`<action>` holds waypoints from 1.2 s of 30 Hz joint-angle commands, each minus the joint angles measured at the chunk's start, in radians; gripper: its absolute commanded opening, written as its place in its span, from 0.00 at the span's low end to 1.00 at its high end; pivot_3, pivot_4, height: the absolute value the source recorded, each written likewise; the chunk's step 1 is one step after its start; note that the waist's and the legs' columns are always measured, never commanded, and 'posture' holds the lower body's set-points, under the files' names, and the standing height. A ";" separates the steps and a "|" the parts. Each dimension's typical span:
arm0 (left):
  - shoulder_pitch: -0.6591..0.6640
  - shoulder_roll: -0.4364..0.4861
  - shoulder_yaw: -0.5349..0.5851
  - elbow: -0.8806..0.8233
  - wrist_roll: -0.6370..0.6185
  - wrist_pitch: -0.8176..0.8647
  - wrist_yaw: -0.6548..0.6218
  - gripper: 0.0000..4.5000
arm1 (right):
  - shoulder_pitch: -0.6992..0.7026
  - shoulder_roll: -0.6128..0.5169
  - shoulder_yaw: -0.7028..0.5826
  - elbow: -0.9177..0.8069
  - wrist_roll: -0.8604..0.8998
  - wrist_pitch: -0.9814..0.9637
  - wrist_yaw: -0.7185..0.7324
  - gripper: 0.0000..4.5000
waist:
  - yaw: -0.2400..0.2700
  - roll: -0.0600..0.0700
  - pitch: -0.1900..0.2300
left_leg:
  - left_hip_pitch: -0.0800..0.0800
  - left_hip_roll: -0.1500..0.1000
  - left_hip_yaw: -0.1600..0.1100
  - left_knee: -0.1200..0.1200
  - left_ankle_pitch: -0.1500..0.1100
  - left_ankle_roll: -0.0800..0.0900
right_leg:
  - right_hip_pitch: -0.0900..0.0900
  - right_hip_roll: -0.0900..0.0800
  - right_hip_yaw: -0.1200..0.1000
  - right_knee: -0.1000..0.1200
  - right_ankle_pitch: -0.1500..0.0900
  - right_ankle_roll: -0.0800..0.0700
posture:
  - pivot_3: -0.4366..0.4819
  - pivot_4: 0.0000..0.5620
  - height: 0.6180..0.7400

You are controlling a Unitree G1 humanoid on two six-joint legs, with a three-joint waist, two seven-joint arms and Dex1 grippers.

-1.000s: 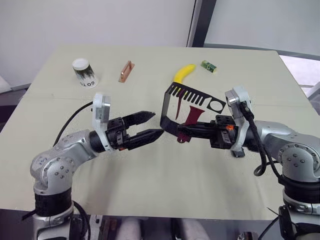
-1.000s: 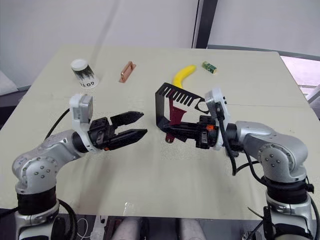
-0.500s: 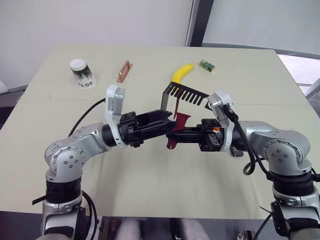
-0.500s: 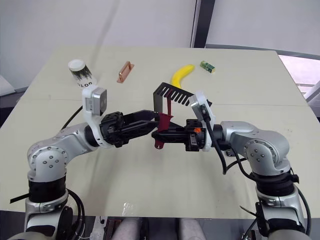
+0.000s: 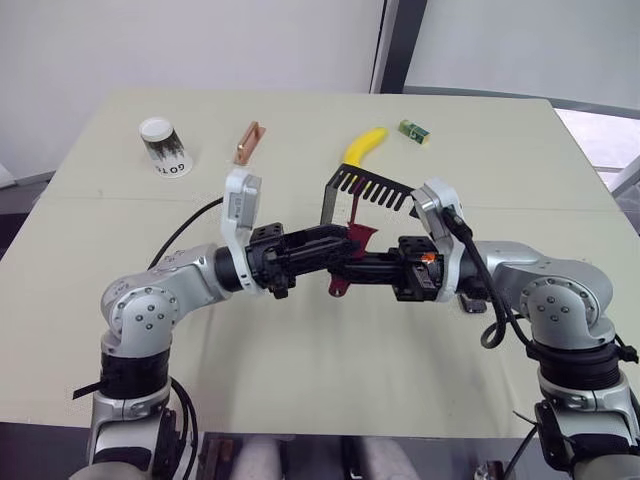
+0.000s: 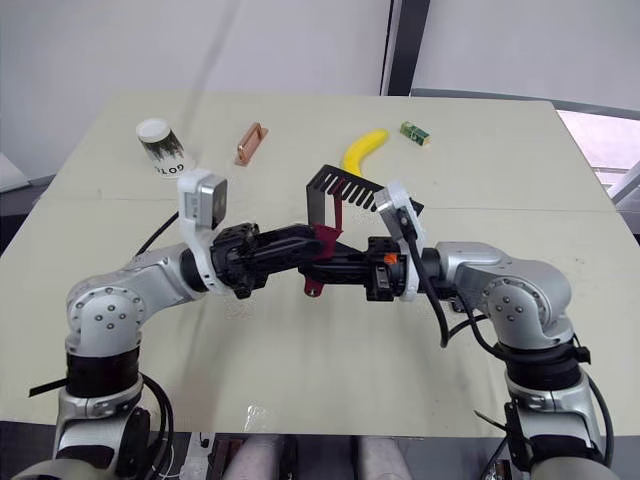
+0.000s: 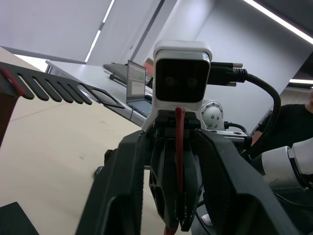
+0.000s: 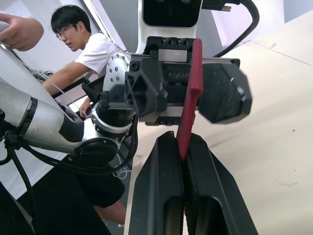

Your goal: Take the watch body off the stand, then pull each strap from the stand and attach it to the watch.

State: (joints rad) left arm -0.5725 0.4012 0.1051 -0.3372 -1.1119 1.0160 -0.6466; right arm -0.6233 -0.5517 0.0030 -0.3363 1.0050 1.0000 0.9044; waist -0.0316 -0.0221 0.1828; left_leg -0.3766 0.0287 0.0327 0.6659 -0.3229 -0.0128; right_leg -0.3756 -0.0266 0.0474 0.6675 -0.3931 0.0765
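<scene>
The black stand [image 5: 340,195] sits on the table's middle, and one maroon strap [image 5: 356,208] hangs from its comb top. In front of it my right gripper [image 5: 352,262] is shut on the other strap [image 5: 343,275], which stands upright above its fingertips [image 8: 166,161]. My left gripper [image 5: 350,238] meets it from the left. Its fingers [image 7: 122,186] stand apart on either side of that strap [image 7: 179,147], with the strap's upper part between them. The watch body is hidden.
Along the table's far side lie a paper cup [image 5: 165,147], a copper bar [image 5: 250,143], a banana [image 5: 364,146] and a small green block [image 5: 416,131]. A person in a white shirt [image 8: 93,54] stands behind the robot.
My left gripper has swung right up to the held strap and its jaws have narrowed around it. The right gripper has carried the strap a little leftward, still at the stand.
</scene>
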 commanded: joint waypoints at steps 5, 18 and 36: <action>-0.031 0.002 0.006 0.010 -0.059 0.022 0.001 0.42 | -0.037 0.001 0.004 -0.012 0.002 -0.011 0.013 0.00 | -0.001 0.000 0.000 | 0.000 0.000 0.000 0.000 0.000 0.000 | 0.000 0.000 0.000 0.000 0.000 0.000 | 0.48 0.27 1.00; -0.034 -0.013 0.016 0.016 -0.080 -0.012 0.008 0.42 | -0.042 0.006 0.011 -0.032 0.003 -0.010 0.002 0.00 | 0.000 0.000 0.000 | 0.000 0.000 0.000 0.000 0.000 0.000 | 0.000 0.000 0.000 0.000 0.000 0.000 | 0.48 0.27 1.00; -0.004 0.009 -0.012 0.004 -0.059 -0.023 -0.011 0.42 | -0.043 -0.005 0.008 -0.028 -0.002 -0.007 0.010 0.00 | 0.000 0.000 0.000 | 0.000 0.000 0.000 0.000 0.000 0.000 | 0.000 0.000 0.000 -0.001 0.000 0.000 | 0.48 0.27 1.00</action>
State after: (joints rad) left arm -0.5766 0.4075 0.0967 -0.3042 -1.1702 1.0121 -0.6476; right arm -0.6541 -0.5479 0.0315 -0.3385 0.9863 1.0026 0.9038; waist -0.0319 -0.0221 0.1828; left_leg -0.3768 0.0287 0.0325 0.6658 -0.3228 -0.0129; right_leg -0.3757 -0.0267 0.0473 0.6668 -0.3931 0.0765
